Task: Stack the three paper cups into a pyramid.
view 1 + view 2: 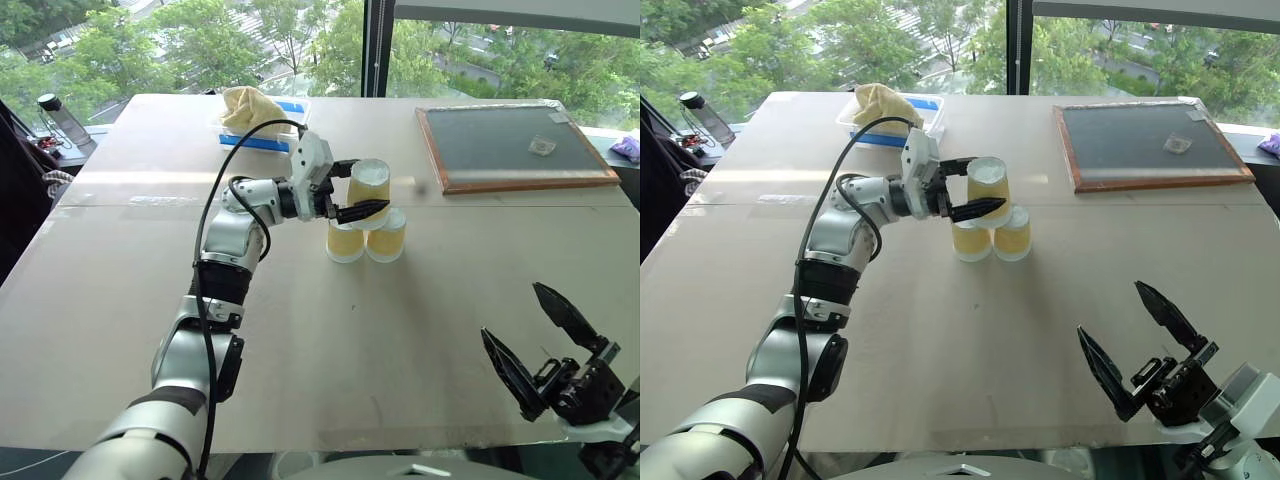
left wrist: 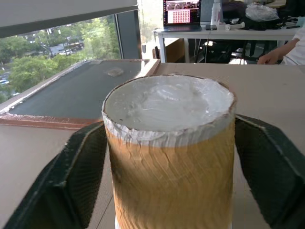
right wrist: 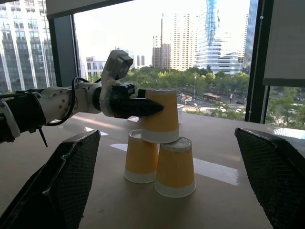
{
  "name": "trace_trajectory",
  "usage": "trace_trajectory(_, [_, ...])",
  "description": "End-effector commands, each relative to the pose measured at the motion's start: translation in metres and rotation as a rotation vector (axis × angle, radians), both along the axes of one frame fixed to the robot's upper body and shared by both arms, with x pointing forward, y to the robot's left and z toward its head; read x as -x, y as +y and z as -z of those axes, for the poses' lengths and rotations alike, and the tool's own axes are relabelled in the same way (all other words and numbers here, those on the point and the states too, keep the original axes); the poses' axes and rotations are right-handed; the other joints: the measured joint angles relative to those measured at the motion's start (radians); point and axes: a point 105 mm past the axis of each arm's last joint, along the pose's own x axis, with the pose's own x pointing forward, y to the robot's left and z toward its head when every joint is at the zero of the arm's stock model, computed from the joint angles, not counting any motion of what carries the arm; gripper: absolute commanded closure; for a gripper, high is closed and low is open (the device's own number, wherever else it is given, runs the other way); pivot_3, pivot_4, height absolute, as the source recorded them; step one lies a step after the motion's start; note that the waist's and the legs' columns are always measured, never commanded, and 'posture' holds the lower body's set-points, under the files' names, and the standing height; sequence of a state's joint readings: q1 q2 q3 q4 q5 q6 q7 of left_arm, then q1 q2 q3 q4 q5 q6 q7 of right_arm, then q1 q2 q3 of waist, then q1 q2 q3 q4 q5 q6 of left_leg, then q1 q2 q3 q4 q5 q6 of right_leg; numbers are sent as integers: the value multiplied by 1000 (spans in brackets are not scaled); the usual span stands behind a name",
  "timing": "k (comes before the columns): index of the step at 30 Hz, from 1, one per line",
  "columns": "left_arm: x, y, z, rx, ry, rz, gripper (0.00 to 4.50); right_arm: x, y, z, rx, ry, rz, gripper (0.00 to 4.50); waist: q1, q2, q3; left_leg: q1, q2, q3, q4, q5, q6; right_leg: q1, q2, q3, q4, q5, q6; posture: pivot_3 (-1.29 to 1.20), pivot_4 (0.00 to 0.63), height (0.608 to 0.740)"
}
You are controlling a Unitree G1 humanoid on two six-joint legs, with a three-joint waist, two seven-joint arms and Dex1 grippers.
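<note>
The top cup [image 1: 369,187] stands upside down across the two base cups [image 1: 366,238], mid-table toward the far edge, axis upright. The left gripper [image 1: 352,187] brackets it from its left, fingers spread clear, so backing away sideways looks safest. The right gripper [image 1: 545,345] hangs open near the front edge, well apart.

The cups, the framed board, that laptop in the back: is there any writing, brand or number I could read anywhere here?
None can be read.
The paper cups: plain ribbed sides, no print.
The framed board: dark and blank, no writing.
The laptop screen: rows of small tiles, too small to read.
The blue and white tray: no legible label.
</note>
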State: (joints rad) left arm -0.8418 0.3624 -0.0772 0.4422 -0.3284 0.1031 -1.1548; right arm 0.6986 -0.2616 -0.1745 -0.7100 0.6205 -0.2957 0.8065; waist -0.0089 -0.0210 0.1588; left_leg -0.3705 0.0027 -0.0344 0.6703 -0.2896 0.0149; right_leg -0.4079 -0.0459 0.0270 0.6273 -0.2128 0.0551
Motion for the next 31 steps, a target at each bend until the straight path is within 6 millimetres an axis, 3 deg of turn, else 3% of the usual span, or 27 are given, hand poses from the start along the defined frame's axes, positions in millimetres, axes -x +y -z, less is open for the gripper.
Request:
trace_trajectory(1, [5, 0, -30, 62, -99, 24, 79, 2, 0, -9, 6, -50, -2, 0, 0, 0, 0, 0, 0, 0, 0, 0, 0, 0, 0, 0, 0, 0, 0, 0, 150, 740])
trace_trajectory(8, [32, 21, -76, 172, -194, 32, 79, 0, -4, -4, 14, -23, -30, 0, -2, 0, 0, 0, 0, 0, 0, 0, 0, 0, 0, 0, 0, 0, 0, 0, 150, 740])
trace_trajectory(11, [48, 42, -79, 203, -150, -31, 79, -6, -8, 5, 46, 25, -86, 0, -5, 0, 0, 2, 2, -2, 0, 0, 0, 0, 0, 2, 0, 0, 0, 0, 150, 740])
trace_trajectory(15, [71, 80, -24, 97, 36, -227, 79, -26, -35, 27, 144, 127, -98, 0, -19, 1, -1, 9, 3, 2, -2, 0, 0, 3, -1, 9, 2, 0, 0, 0, 150, 740])
trace_trajectory(18, [95, 91, 25, -30, 148, -314, 79, -43, -51, 46, 216, 223, -88, 0, -18, -1, 1, 9, 4, 1, -2, 0, 0, 2, -1, 9, 2, 0, 0, 0, 150, 740])
trace_trajectory(22, [112, 102, 64, -89, 206, -458, 79, -64, -59, 62, 291, 281, -100, 0, 10, -2, 1, 8, 3, 0, -1, 0, 0, 2, -1, 8, 2, -2, -4, 0, 150, 740])
trace_trajectory(26, [113, 114, 89, -120, 205, -615, 79, -75, -57, 69, 334, 288, -148, 0, 21, -1, 0, 10, 3, 3, -1, 0, 0, 4, 0, 7, 2, -2, -4, 0, 150, 740])
trace_trajectory(31, [115, 118, 100, -138, 178, -661, 79, -79, -54, 70, 370, 292, -185, 0, 23, -1, 0, 9, 3, 3, -1, 0, 0, 4, 0, 6, 1, -2, -5, 0, 150, 740])
